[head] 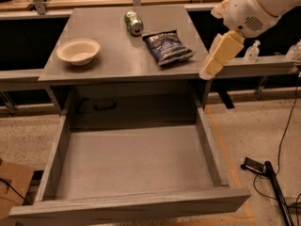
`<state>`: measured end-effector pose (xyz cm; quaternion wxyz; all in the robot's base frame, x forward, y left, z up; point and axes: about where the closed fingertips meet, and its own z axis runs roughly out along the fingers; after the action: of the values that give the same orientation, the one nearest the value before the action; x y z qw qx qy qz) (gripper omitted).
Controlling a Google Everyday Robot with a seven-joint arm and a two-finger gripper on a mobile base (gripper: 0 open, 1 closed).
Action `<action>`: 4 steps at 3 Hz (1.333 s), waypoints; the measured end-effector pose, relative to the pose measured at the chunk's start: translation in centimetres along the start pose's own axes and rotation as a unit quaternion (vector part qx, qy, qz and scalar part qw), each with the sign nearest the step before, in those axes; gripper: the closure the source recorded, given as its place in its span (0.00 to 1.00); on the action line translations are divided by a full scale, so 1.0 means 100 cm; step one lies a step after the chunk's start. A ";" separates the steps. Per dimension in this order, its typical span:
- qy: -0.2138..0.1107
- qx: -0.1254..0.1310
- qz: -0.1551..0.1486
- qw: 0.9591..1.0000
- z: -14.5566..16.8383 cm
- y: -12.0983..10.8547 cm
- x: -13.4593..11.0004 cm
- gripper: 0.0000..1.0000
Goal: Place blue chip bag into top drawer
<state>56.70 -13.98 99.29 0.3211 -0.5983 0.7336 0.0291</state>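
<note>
Crinkly foil blue chip bag [167, 47]; matt cream pincer [207, 72] beside it.

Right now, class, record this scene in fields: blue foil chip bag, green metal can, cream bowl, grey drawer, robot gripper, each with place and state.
bag: crinkly dark-blue foil chip bag, flat on the grey cabinet top, right of centre
can: green metal can, on its side behind the bag
bowl: shallow cream bowl, upright, left side of the top
drawer: wide grey wooden top drawer, pulled open, nothing inside
gripper: cream two-finger gripper, airborne off the top's right edge, apart from the bag
</note>
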 end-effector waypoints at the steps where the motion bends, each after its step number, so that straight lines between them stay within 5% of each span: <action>1: -0.005 0.002 0.041 0.999 0.021 0.002 0.013 0.00; 4: -0.061 0.066 0.122 0.989 0.146 -0.105 0.019 0.00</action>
<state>72.34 -12.36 90.29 0.3977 -0.4791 0.7805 0.0561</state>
